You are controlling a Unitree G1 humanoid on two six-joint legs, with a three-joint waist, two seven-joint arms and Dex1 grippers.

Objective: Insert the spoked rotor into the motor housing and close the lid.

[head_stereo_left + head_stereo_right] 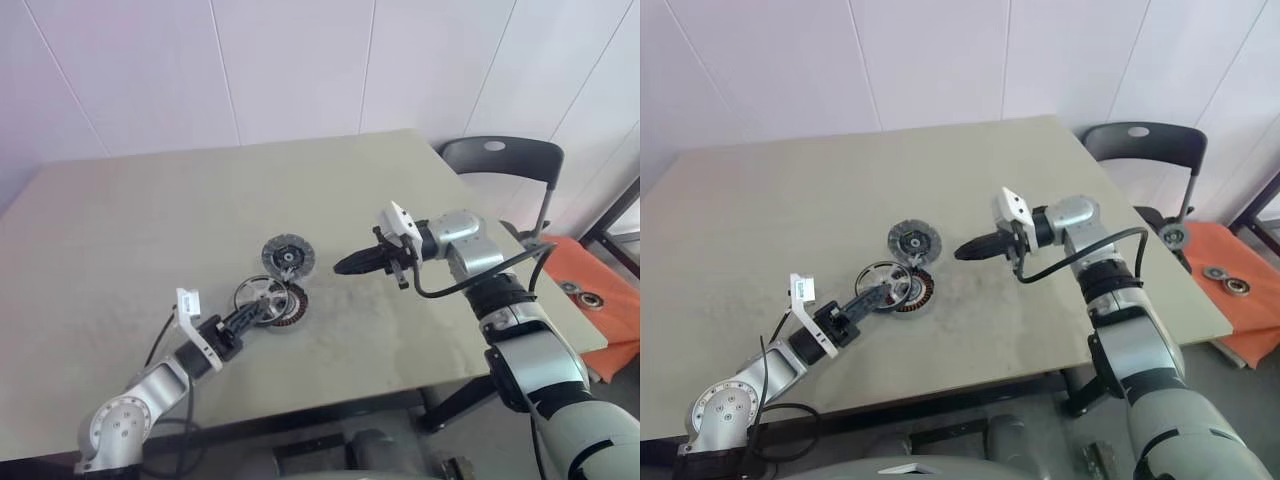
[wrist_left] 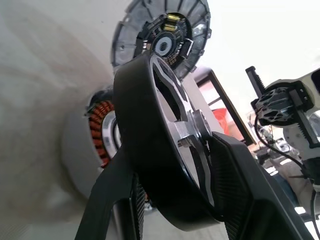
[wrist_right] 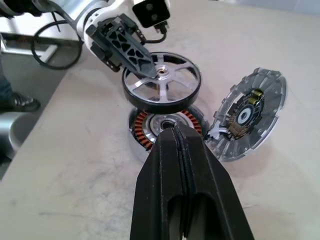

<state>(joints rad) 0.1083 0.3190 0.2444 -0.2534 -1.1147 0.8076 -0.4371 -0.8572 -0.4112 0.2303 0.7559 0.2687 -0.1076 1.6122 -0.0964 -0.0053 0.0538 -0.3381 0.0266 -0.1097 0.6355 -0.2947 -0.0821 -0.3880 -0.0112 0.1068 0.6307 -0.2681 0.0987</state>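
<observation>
My left tool (image 3: 131, 54) is clamping the spoked rotor (image 3: 162, 83), one black finger (image 2: 235, 185) lying across its spoked face near the hub and the other finger under the dark outer ring. I am holding the rotor nearly level, just above the motor housing (image 3: 150, 127) and overlapping it on the side toward my left arm; whether its lower rim is touching the housing, I cannot tell. The housing is lying flat on the bench (image 1: 150, 230), roughly midway between the left and right edges and nearer the front edge than the far one, its copper-brown windings and silver centre showing under the rotor.

The lid (image 1: 288, 257) is resting just beyond the housing, toward the far edge of the bench, almost touching it. In my right wrist view it is lying with its inner side up, ribbed rim around a dark centre with small parts in it.

My right tool (image 1: 345, 266) is hanging above the bench with its two black fingers pressed together on nothing, pointing toward the lid and the housing from the right-edge side, apart from both.

Off the far right corner of the bench a dark chair (image 1: 500, 160) is standing, and an orange surface (image 1: 1240, 290) with small round parts on it is lying past the right edge.
</observation>
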